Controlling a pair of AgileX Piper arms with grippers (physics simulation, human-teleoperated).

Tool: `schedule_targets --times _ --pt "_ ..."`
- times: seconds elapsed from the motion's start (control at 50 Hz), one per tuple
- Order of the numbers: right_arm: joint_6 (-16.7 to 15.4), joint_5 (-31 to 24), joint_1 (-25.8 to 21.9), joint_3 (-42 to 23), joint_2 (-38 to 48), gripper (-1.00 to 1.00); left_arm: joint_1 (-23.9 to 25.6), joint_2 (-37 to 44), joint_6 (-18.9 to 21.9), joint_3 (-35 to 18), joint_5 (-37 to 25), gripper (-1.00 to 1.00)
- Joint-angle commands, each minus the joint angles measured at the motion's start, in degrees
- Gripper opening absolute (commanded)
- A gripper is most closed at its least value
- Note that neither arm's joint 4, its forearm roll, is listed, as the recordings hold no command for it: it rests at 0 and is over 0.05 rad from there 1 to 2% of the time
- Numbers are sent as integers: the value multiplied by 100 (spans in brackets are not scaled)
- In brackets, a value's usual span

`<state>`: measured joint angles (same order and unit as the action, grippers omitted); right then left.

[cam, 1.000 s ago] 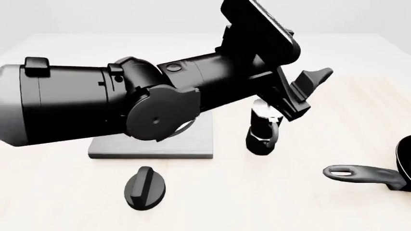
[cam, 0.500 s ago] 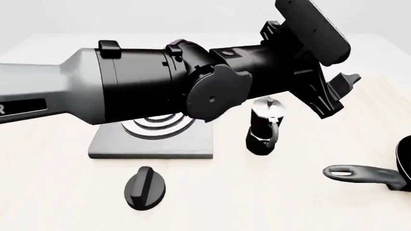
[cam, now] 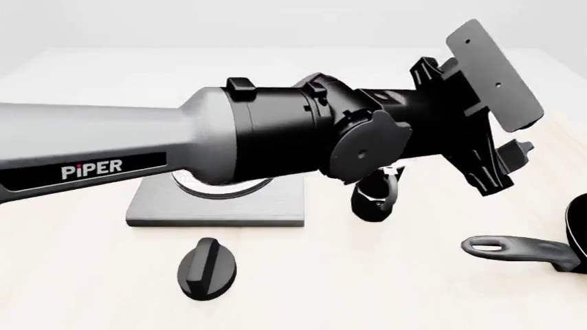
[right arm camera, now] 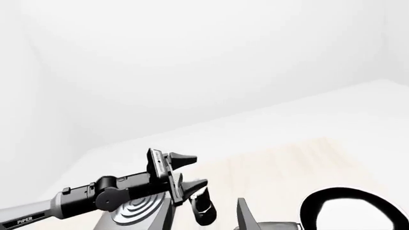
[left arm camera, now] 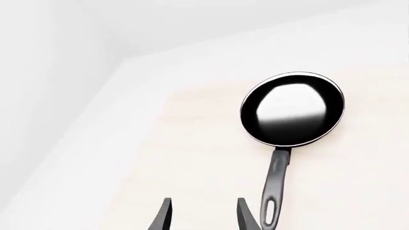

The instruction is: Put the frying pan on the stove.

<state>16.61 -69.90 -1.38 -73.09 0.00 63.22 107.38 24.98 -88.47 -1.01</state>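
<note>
Step in hand: approach; the frying pan (cam: 550, 249) is not yet grasped, and the stove (cam: 218, 205) is judged still unloaded.
Knob (cam: 207, 269): seen lower centre-left of the front view, nearest the camera, free of the stove.
Frying pan: lies at the lower right edge of the front view, well apart from the stove; its handle (left arm camera: 273, 191) points toward the left gripper (left arm camera: 203, 216); bowl seen empty.
Left gripper: fingers parted at a moderate gap, holding nothing, just beside the handle end.
Moka pot (cam: 376, 196): mid-frame, partly hidden behind the left arm (cam: 275, 137).
Stove: centre-left, rings partly covered.
Right gripper (right arm camera: 246, 218): both fingers are seen, parted, with nothing between them.
Next move: fingers must be aligned across the handle before closing.
</note>
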Motion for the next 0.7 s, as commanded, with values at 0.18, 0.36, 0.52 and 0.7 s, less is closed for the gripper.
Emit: schedule_targets --times 0.18,0.36,0.52,0.7 --pt "46 0 12 49 0 100 109 604 -34 -400 -161 100" --pt "74 0 19 66 0 100 176 866 -7 -563 -241 100" --pt "93 0 19 78 0 100 216 1082 -23 -696 -287 100" --pt "114 0 21 74 0 100 294 1302 -41 -785 -297 100"
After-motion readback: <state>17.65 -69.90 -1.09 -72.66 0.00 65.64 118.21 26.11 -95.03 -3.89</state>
